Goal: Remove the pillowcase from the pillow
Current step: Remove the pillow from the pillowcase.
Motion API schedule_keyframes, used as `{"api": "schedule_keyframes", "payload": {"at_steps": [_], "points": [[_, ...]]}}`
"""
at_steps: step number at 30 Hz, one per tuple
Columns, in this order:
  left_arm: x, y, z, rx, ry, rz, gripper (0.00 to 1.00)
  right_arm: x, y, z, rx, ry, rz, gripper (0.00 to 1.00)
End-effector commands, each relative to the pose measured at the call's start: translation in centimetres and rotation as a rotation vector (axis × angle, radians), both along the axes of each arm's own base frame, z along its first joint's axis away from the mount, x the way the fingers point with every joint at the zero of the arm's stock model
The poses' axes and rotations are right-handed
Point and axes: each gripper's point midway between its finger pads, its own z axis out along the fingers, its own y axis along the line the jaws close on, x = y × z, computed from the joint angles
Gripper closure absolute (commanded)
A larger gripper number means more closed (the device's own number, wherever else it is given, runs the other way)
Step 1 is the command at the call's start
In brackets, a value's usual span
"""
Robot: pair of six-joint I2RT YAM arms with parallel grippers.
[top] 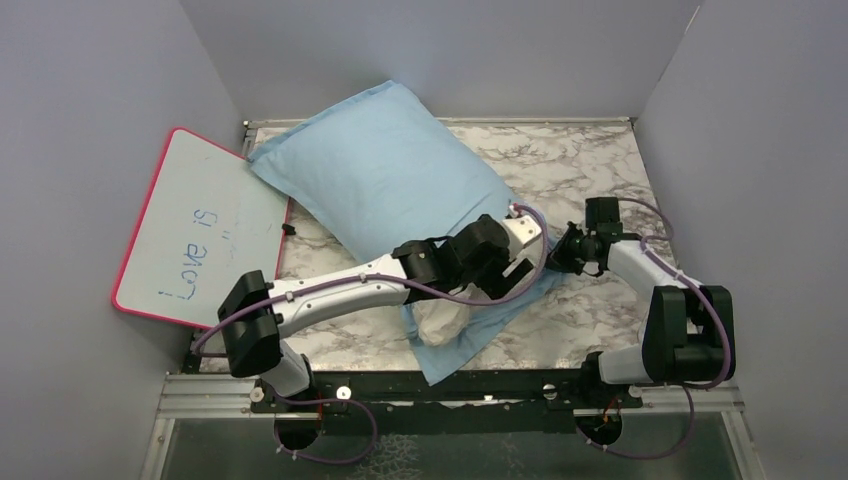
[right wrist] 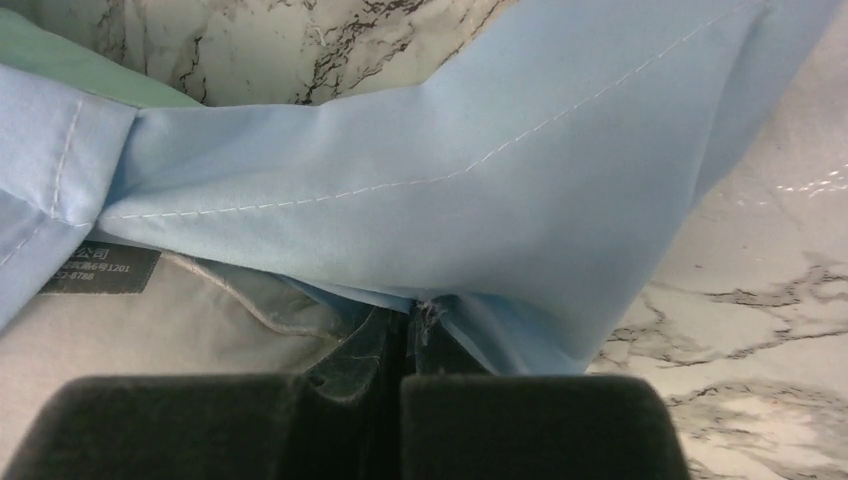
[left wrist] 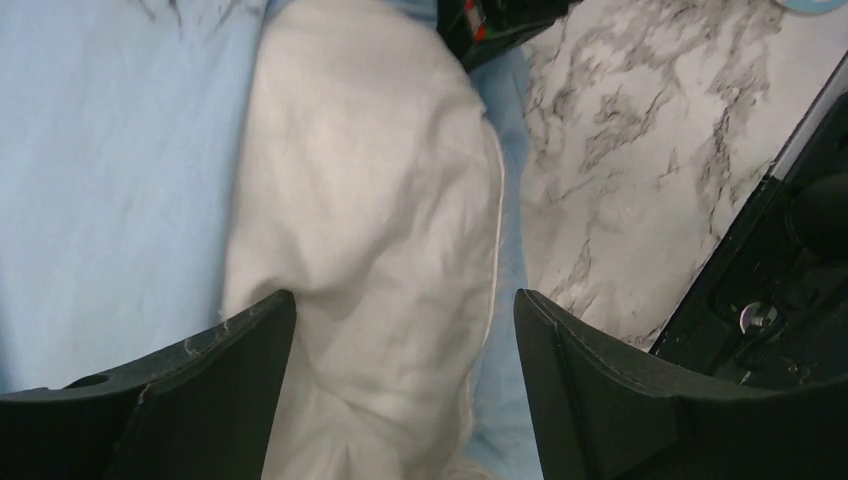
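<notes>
Left tool (left wrist: 402, 305) wide — right tool (right wrist: 400, 385) on pillowcase (right wrist: 400, 180)

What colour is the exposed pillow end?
The plump fabric pillow is off-white; left wrist view shows best.

The pillowcase (top: 385, 170), plain light blue side up, covers most of the pillow (top: 440, 322) and lies plump and diagonal on the marble desk (top: 590, 180). At its near open end, an off-white pillow corner pokes out over a flat flap of blue cloth.
</notes>
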Motion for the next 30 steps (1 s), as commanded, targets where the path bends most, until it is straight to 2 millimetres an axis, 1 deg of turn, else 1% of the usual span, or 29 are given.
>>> {"api": "schedule_keyframes", "payload": {"at_steps": [1,4,7,9,11,12,13,14,15,16,19,20,21,22,23,25,28,30], "points": [[0.3,-2.6,-0.1,0.088,-0.094,-0.167,0.16,-1.6,1.2,-0.9,0.078,0.033,-0.002,0.99],[0.4,-3.9,-1.5,0.148,-0.109,-0.233,0.14,-2.1,1.2,-1.4,0.084,0.047,-0.013,0.99],[0.0,-5.3,-2.8,0.197,-0.121,-0.297,0.12,-2.3,1.1,-1.5,0.088,0.051,-0.027,0.99],[0.3,-5.8,-4.2,0.239,-0.131,-0.312,0.12,-2.4,1.0,-1.4,0.089,0.047,-0.039,0.99],[1.3,-5.8,-5.6,0.297,-0.151,-0.283,0.12,-2.5,0.9,-1.2,0.093,0.041,-0.051,0.99],[2.0,-5.5,-6.3,0.335,-0.167,-0.248,0.12,-2.6,0.9,-1.1,0.095,0.036,-0.054,0.99],[3.0,-5.1,-7.4,0.383,-0.186,-0.2,0.13,-2.6,0.9,-1.0,0.098,0.03,-0.061,0.99],[3.9,-4.5,-7.9,0.421,-0.208,-0.149,0.16,-2.7,0.8,-0.8,0.1,0.023,-0.064,0.99],[4.7,-3.7,-8.3,0.46,-0.233,-0.095,0.21,-2.7,0.8,-0.7,0.102,0.017,-0.066,0.99],[5.3,-3.0,-8.7,0.49,-0.252,-0.053,0.27,-2.7,0.7,-0.6,0.103,0.012,-0.069,0.99],[5.9,-1.4,-9.2,0.525,-0.268,0.014,0.6,-2.7,0.5,-0.4,0.114,0.002,-0.075,0.99],[5.9,-1.0,-9.2,0.526,-0.268,0.029,0.73,-2.6,0.5,-0.2,0.119,-0.003,-0.076,0.99],[6.0,-0.6,-9.1,0.521,-0.267,0.045,0.91,-2.6,0.3,-0.2,0.118,-0.005,-0.079,0.99],[6.0,-0.3,-8.9,0.504,-0.259,0.068,1.0,-2.5,0.1,-0.1,0.115,-0.008,-0.084,0.99],[6.0,0.0,-8.4,0.482,-0.251,0.088,1.0,-2.3,-0.2,0.0,0.104,-0.011,-0.093,0.99],[5.9,0.2,-6.8,0.401,-0.222,0.119,1.0,-2.1,-1.2,0.1,0.065,-0.01,-0.118,0.99],[5.7,0.5,-3.0,0.236,-0.18,0.13,1.0,-1.7,-2.7,0.2,-0.002,0.0,-0.154,0.99],[5.4,1.1,-0.5,0.147,-0.17,0.126,1.0,-1.2,-3.6,0.5,-0.022,-0.006,-0.169,0.99]]}}
